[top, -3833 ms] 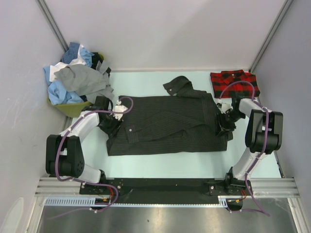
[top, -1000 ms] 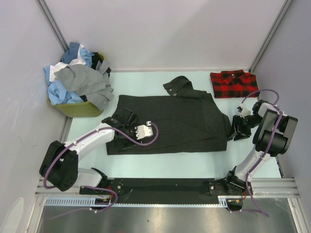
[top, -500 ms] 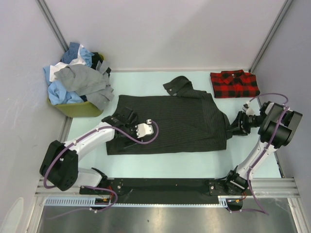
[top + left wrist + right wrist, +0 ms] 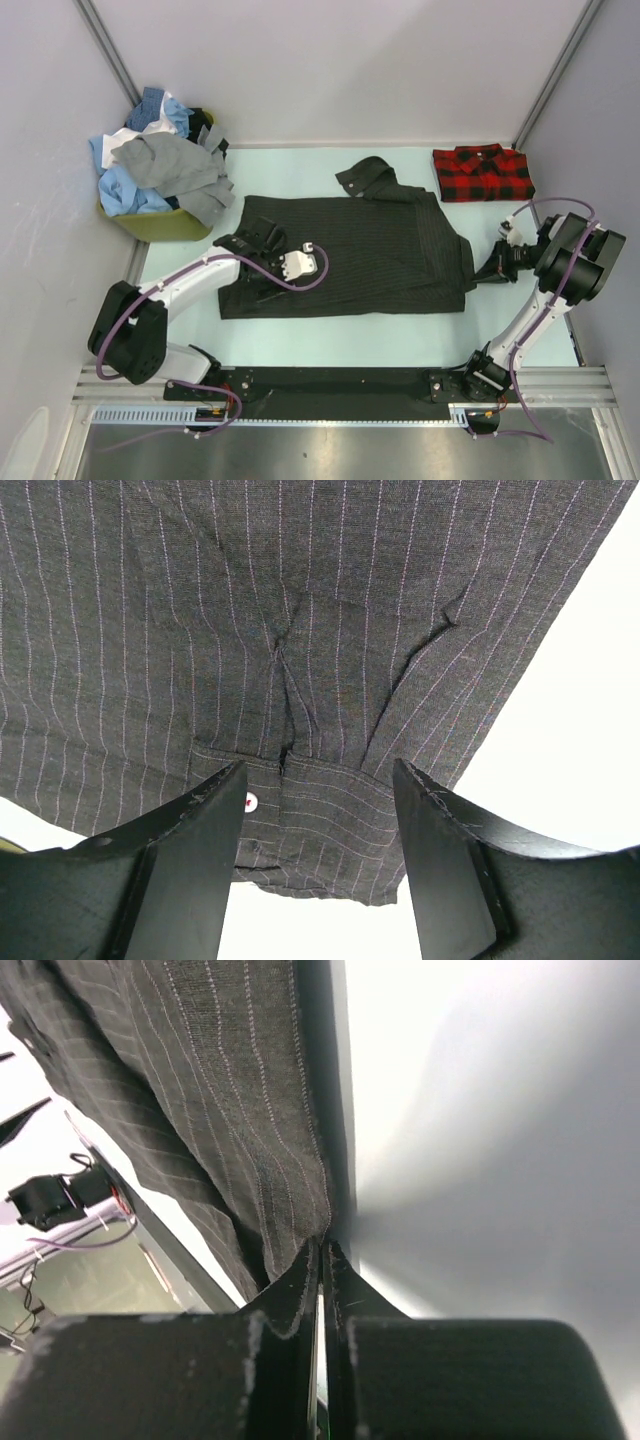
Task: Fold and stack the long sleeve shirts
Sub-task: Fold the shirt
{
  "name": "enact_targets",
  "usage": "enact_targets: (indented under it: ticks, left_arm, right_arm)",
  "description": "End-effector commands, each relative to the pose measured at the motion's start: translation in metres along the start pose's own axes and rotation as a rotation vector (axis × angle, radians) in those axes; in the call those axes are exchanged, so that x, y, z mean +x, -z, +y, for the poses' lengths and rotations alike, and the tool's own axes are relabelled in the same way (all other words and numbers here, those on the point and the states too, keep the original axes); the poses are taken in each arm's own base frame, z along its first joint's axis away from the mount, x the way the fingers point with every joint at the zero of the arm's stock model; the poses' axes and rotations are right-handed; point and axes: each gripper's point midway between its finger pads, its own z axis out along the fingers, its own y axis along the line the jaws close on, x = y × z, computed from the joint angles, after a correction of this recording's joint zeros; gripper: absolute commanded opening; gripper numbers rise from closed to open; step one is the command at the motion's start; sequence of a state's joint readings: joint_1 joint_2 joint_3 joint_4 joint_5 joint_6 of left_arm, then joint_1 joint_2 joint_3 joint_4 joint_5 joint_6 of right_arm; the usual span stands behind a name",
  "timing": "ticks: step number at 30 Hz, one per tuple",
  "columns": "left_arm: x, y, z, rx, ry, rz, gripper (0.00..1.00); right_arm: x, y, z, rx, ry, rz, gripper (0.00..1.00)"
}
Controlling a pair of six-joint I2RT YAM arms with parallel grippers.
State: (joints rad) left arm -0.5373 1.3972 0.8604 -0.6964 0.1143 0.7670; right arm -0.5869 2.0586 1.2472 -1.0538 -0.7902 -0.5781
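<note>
I log, nearest first: charcoal shirt (image 4: 350,250) spread mid-table. Left gripper (image 4: 320,780) has its jaws apart above it. Right gripper (image 4: 322,1248) is pinched on its right edge. Beyond: folded plaid shirt (image 4: 482,172) far right, heaped shirts (image 4: 150,160) in the green bin (image 4: 160,226) far left.

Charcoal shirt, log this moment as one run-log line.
charcoal shirt: spread out | left hand: open over shirt | right hand: shut on shirt edge

Charcoal pinstripe shirt (image 4: 350,255) flat mid-table; folded plaid shirt (image 4: 482,172) far right
</note>
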Motion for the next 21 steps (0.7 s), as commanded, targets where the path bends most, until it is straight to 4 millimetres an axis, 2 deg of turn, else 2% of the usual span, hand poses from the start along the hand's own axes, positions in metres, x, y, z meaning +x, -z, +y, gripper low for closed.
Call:
enact_targets:
  ticks: [1,5,7,8,12,14,15,16,18,19,21]
  left_arm:
    - [-0.014,0.005,0.007,-0.009,0.028,-0.051,0.65]
    - [-0.014,0.006,0.007,-0.011,0.039,-0.06,0.65]
    - [-0.017,0.007,0.008,-0.009,0.041,-0.07,0.65]
    - [-0.017,0.007,0.008,-0.008,0.046,-0.072,0.65]
    - [-0.026,0.012,0.016,-0.001,0.082,-0.098,0.66]
    - [-0.032,0.016,0.023,0.011,0.128,-0.131,0.7]
    - [-0.04,0.02,0.032,0.015,0.16,-0.156,0.71]
    - [-0.044,0.024,0.039,0.028,0.2,-0.19,0.72]
    - [-0.059,0.033,0.06,0.026,0.251,-0.238,0.75]
    - [-0.062,0.036,0.07,0.036,0.281,-0.27,0.76]
    - [-0.077,0.041,0.096,0.021,0.315,-0.307,0.77]
  right_arm:
    - [0.007,0.017,-0.007,0.062,0.036,0.008,0.0]
    - [0.006,0.041,-0.034,0.229,0.074,0.034,0.0]
    - [0.002,0.049,-0.041,0.26,0.077,0.033,0.0]
    - [-0.008,0.058,-0.045,0.293,0.093,0.022,0.0]
    - [-0.016,0.067,-0.053,0.329,0.122,0.045,0.0]
    - [-0.018,0.071,-0.047,0.328,0.153,0.074,0.02]
    - [-0.019,0.072,-0.042,0.311,0.177,0.082,0.09]
    - [-0.024,0.073,-0.032,0.28,0.183,0.058,0.26]
    - [-0.041,0.082,-0.017,0.267,0.226,-0.008,0.43]
    - [-0.052,0.085,0.001,0.245,0.271,-0.059,0.51]
    - [-0.076,0.088,0.021,0.242,0.345,-0.135,0.52]
